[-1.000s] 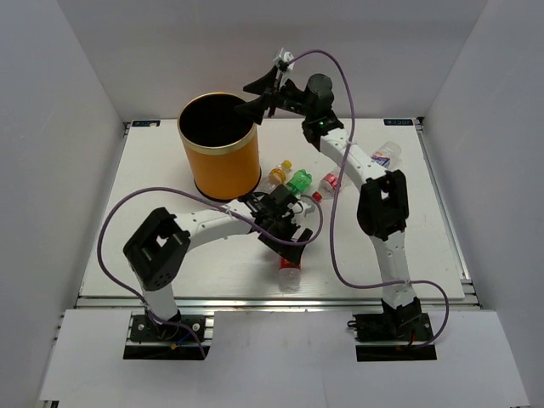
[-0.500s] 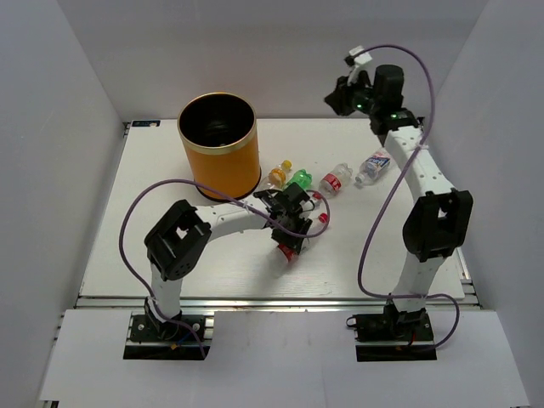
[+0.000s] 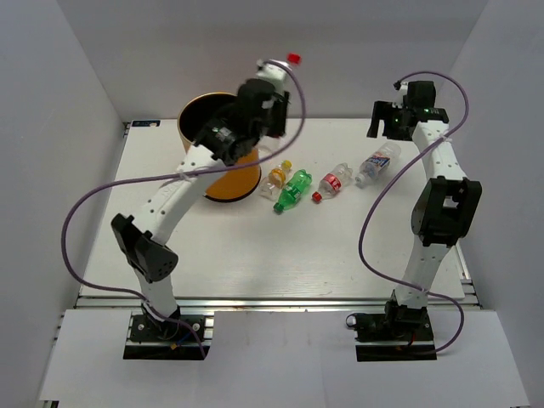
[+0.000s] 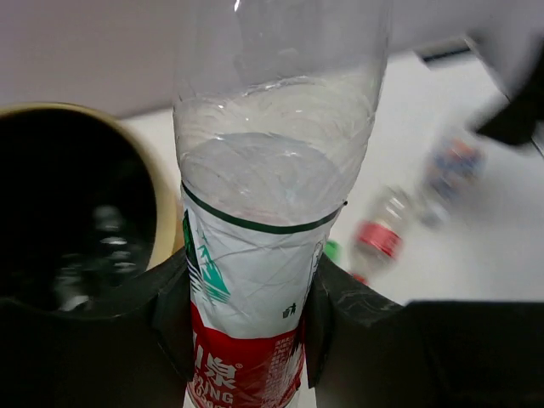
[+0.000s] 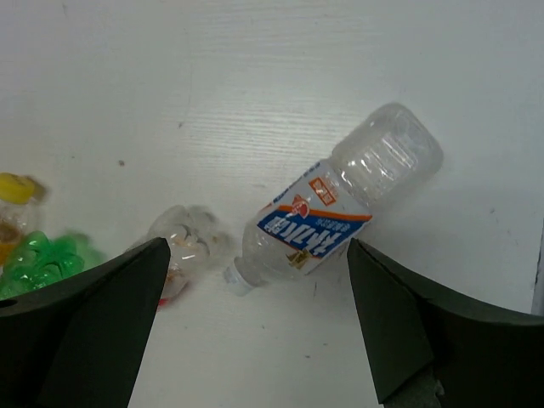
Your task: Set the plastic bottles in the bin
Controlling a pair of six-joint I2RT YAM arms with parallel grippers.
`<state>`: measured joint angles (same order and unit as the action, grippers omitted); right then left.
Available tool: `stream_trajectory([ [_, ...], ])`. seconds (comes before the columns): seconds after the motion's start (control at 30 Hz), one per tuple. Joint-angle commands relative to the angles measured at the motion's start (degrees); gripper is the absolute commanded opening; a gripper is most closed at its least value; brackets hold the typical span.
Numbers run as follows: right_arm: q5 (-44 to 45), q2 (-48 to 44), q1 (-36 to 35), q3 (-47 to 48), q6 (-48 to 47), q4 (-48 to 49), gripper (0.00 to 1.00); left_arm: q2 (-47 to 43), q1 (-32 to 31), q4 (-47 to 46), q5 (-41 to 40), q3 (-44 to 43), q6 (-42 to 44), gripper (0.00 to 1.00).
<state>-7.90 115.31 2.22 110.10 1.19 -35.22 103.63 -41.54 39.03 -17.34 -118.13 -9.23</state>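
A clear plastic bottle (image 4: 270,246) with a red-and-white label stands between the fingers (image 4: 172,316) of my left gripper (image 4: 246,319), which is shut on it. In the top view the left gripper (image 3: 265,85) holds this bottle, red cap (image 3: 294,59) up, high beside the far right rim of the orange bin (image 3: 223,181). The bin's black inside (image 4: 76,221) lies to the left below. My right gripper (image 5: 255,289) hangs open over a blue-labelled bottle (image 5: 340,204) lying on the table (image 3: 376,163). It holds nothing.
A yellow-capped bottle (image 3: 279,175), a green bottle (image 3: 293,190) and a clear red-labelled bottle (image 3: 335,180) lie in a row right of the bin. White walls close in the white table (image 3: 255,255) at the back and both sides.
My left gripper closed on the red-capped bottle near the table's middle and raised it up beside the bin. The right arm swung from the bin to the far right, above the blue-labelled bottle.
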Motion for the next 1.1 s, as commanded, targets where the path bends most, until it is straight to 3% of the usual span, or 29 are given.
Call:
stream_trajectory([
  [0.0,-0.28,0.27,0.68,0.37,3.20,-3.10,0.91,-0.71,5.67,0.36,-12.97,-1.93,0.88,0.34],
  [0.17,5.87,1.94,1.47,-2.52,6.80,-2.84,0.91,-0.19,12.35,-5.26,-15.09,-0.97,2.11,0.38],
  [0.33,4.74,5.18,2.79,-4.46,12.42,-2.31,0.91,0.86,15.69,-10.01,-16.76,1.14,2.12,0.39],
  [0.43,6.31,8.09,2.35,-3.76,13.22,-1.78,0.91,3.66,17.54,-9.59,-15.80,0.53,2.12,0.55],
  [0.57,7.37,11.34,2.00,-1.83,13.66,0.15,0.91,5.96,18.94,-7.21,-14.47,-1.41,1.07,1.00],
  [0.73,10.70,15.21,1.21,-0.24,12.52,1.03,0.88,3.42,18.95,-9.83,-10.97,1.57,3.42,1.00],
  [0.77,11.15,15.39,1.04,-0.50,12.52,1.03,0.80,2.63,17.91,-10.63,-10.96,1.58,4.83,1.00],
  [0.87,11.86,15.21,1.29,-1.03,12.52,1.12,0.59,-0.88,17.19,-12.56,-0.27,3.42,9.75,1.00],
  [0.9,11.94,14.86,1.56,-1.55,12.43,1.12,0.40,-2.28,16.67,-13.79,9.34,6.56,12.72,1.00],
  [0.97,10.47,13.11,2.00,-1.56,10.51,1.73,0.20,-7.03,16.14,-16.51,19.05,11.05,14.50,1.00],
  [1.0,8.80,11.71,1.91,-1.65,9.02,3.30,0.06,-8.17,16.14,-19.14,29.72,15.08,15.12,1.00],
  [1.07,4.69,8.80,2.00,-2.52,5.24,5.59,0.00,-8.89,15.52,-19.78,42.57,17.39,15.65,1.00],
])
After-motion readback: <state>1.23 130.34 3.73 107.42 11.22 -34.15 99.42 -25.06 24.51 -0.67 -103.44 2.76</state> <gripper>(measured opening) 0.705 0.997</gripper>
